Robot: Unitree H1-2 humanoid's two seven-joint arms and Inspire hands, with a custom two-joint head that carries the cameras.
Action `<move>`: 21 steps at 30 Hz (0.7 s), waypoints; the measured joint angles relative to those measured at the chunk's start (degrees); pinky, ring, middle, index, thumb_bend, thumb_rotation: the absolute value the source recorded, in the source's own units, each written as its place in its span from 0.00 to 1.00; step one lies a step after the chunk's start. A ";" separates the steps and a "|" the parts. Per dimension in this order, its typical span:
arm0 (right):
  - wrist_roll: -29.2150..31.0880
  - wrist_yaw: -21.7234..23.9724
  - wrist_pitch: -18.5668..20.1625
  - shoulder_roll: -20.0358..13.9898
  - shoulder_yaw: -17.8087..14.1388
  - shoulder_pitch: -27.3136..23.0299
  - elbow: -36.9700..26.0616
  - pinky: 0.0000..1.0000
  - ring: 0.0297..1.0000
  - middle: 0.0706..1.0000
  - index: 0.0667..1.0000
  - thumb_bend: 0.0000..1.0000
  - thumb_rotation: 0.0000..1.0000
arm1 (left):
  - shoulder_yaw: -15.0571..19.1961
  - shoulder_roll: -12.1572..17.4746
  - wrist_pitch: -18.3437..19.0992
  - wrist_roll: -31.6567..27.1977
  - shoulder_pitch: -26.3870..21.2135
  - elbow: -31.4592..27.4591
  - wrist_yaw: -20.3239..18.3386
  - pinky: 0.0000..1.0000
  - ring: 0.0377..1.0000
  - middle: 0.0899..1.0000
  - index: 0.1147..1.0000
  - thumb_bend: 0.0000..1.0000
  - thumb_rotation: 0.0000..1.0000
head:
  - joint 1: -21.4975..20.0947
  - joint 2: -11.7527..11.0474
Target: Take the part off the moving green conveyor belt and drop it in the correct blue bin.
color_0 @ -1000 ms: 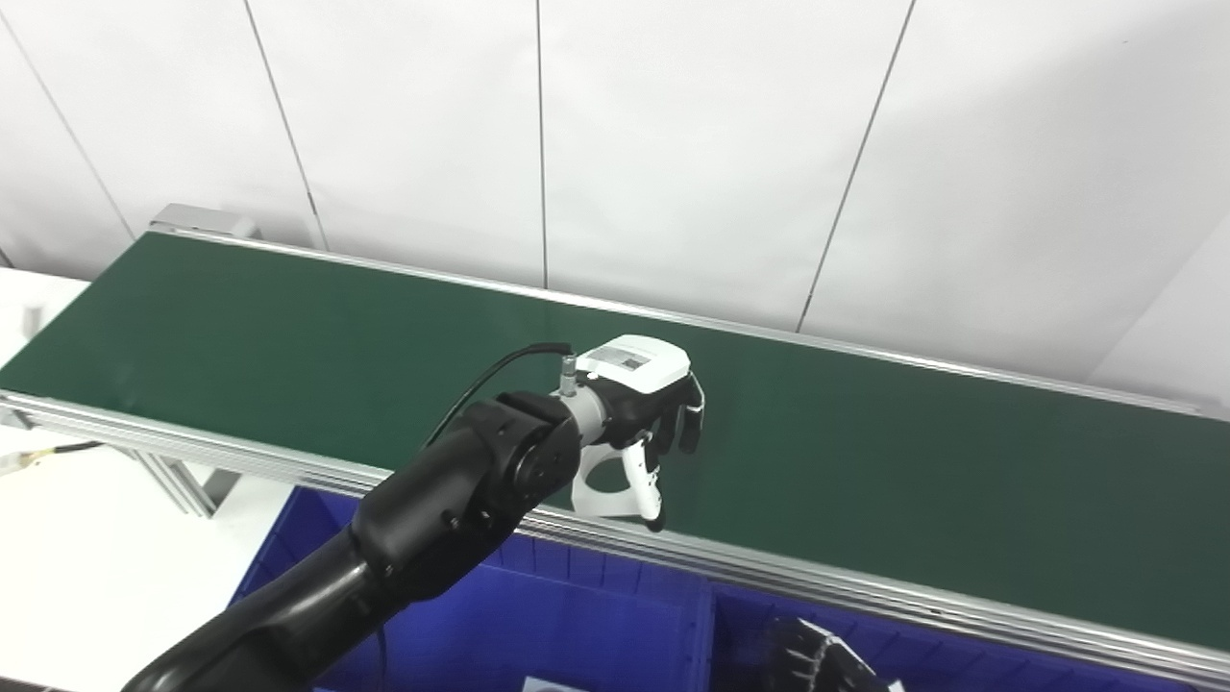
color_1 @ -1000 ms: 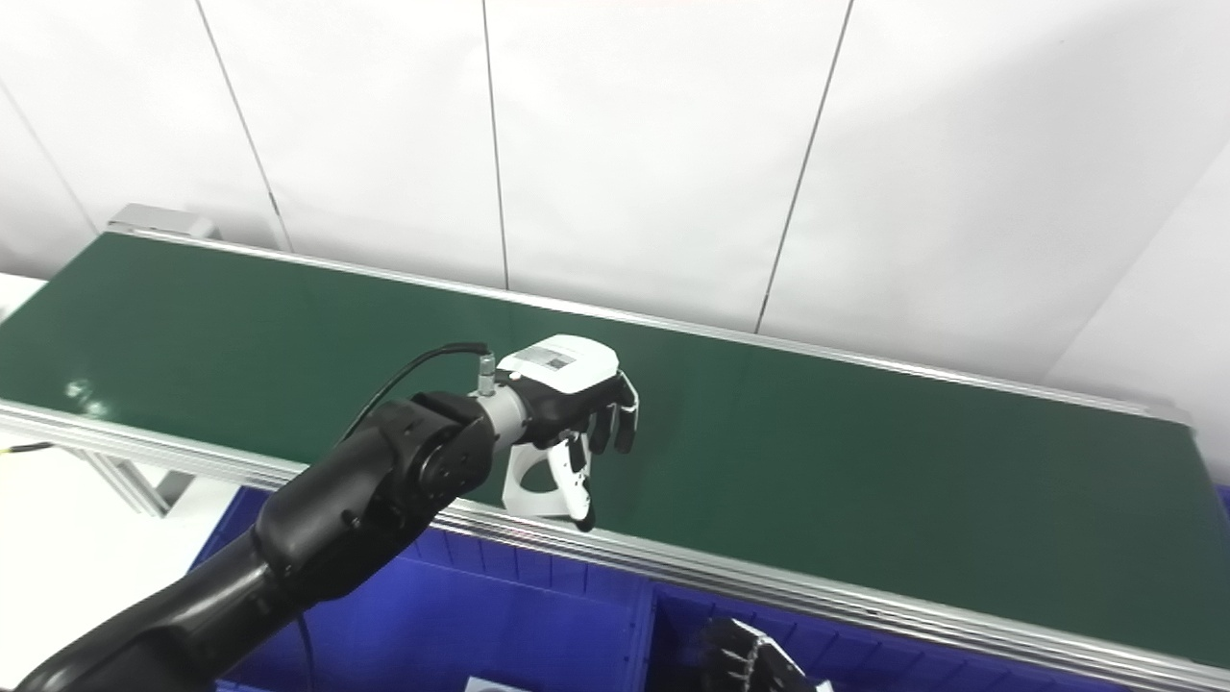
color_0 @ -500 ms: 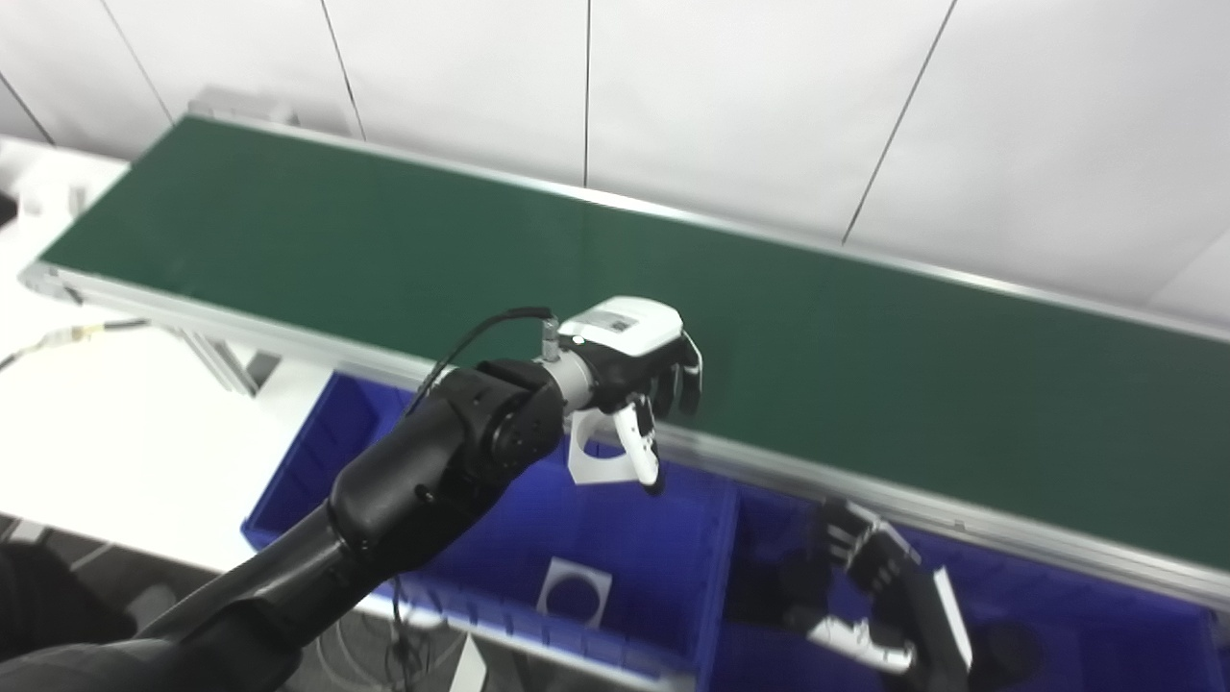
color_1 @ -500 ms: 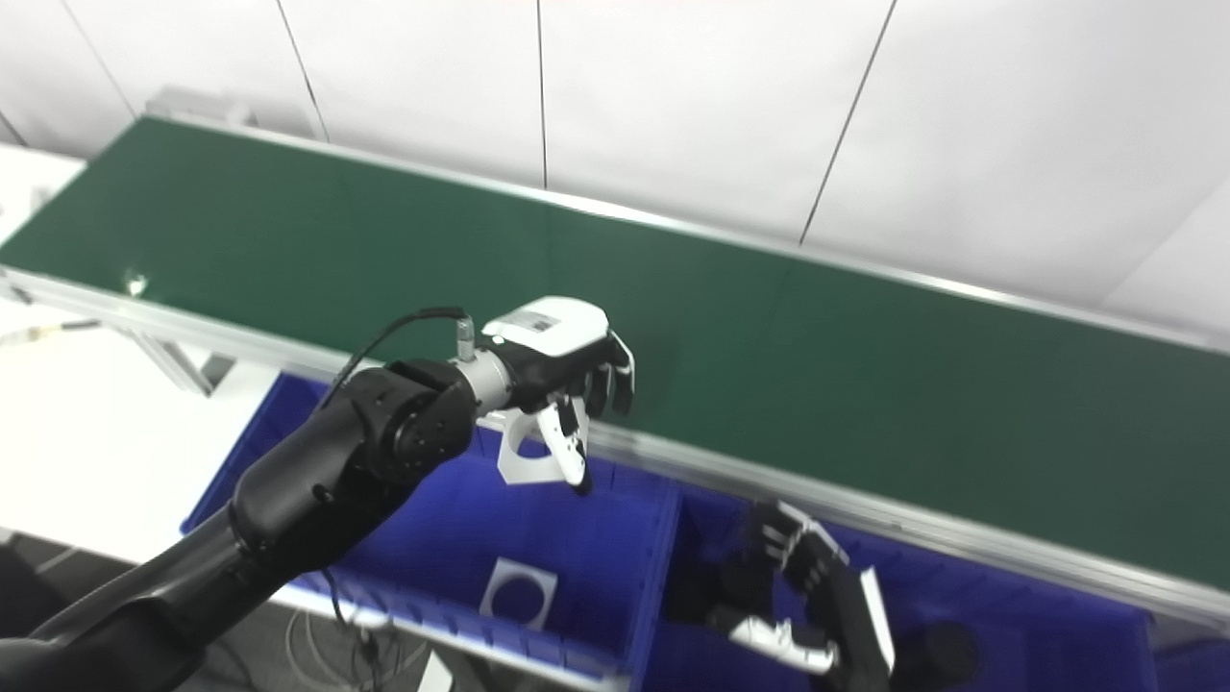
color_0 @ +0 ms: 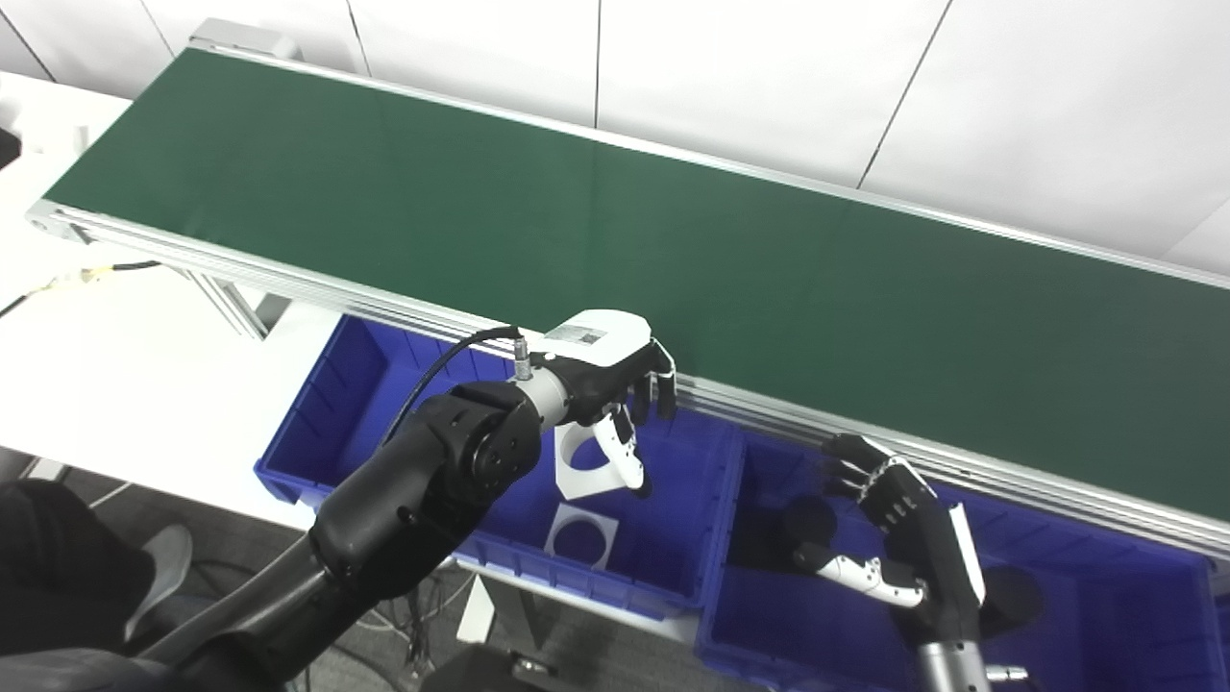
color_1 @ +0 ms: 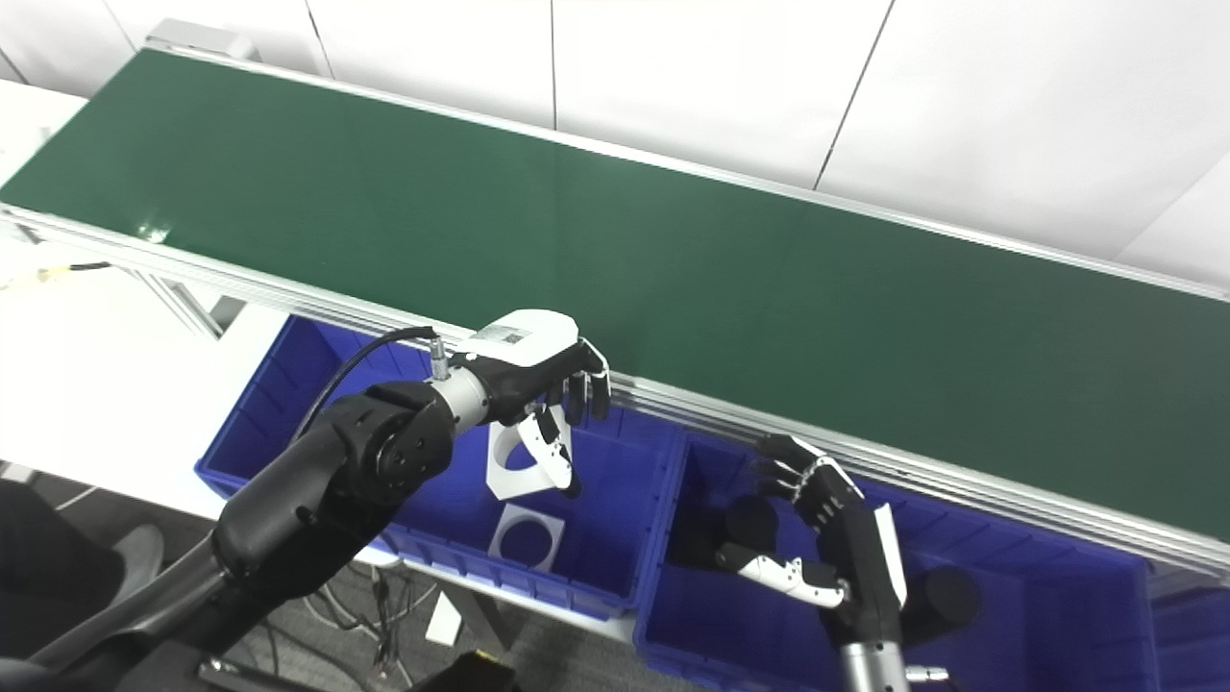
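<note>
My left hand (color_0: 615, 384) is shut on a white square part with a round hole (color_0: 579, 471), holding it upright in the air over the left blue bin (color_0: 327, 404). A like white square part (color_0: 582, 531) lies flat on that bin's floor. The green conveyor belt (color_0: 577, 211) carries nothing in view. My right hand (color_0: 898, 524) hangs open, fingers spread, over the right blue bin (color_0: 1105, 615), where black round parts (color_0: 1009, 594) lie.
The belt's aluminium front rail (color_0: 865, 437) runs just above both bins. A white tabletop (color_0: 115, 356) lies at the left with a cable (color_0: 86, 277) on it. White wall panels stand behind the belt.
The camera has tilted downward, bringing the bins into view. My left hand has carried the white part off the belt's front edge to above the left bin. The right hand has come into view.
</note>
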 measured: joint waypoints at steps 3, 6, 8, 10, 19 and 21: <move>0.01 -0.01 0.00 -0.01 0.00 0.09 -0.32 0.64 0.70 0.73 0.71 0.88 0.15 | 0.02 0.02 -0.18 -0.14 1.18 1.66 1.74 0.33 0.35 0.42 0.49 0.49 0.00 | -0.18 -0.09; 0.01 -0.01 0.00 -0.01 0.07 0.19 -0.39 0.64 0.70 0.73 0.71 0.89 0.16 | 0.04 0.05 -1.48 -0.39 2.28 3.14 4.67 0.43 0.38 0.43 0.47 0.50 0.00 | -0.44 -0.35; 0.02 0.00 0.00 0.00 0.18 0.23 -0.40 0.65 0.70 0.73 0.71 0.89 0.17 | 0.02 0.00 -2.97 -0.37 2.80 5.58 8.36 0.52 0.41 0.45 0.44 0.50 0.00 | -0.70 -0.44; 0.02 -0.01 0.00 0.01 0.24 0.31 -0.40 0.64 0.70 0.73 0.71 0.89 0.17 | 0.06 -0.01 -4.41 -0.37 3.48 8.28 11.90 0.49 0.42 0.47 0.43 0.50 0.00 | -0.88 -0.53; -0.19 -0.15 0.00 0.02 0.33 0.53 -0.40 0.64 0.70 0.73 0.71 0.89 0.16 | -0.31 -0.46 -11.75 -1.67 5.52 17.09 23.56 0.38 0.40 0.50 0.43 0.50 0.00 | -1.32 -1.23; -0.31 -0.17 0.00 0.03 0.38 0.53 -0.40 0.64 0.70 0.73 0.72 0.88 0.16 | -0.37 -0.63 -12.71 -1.67 5.46 17.61 24.74 0.38 0.40 0.50 0.43 0.50 0.00 | -1.32 -1.41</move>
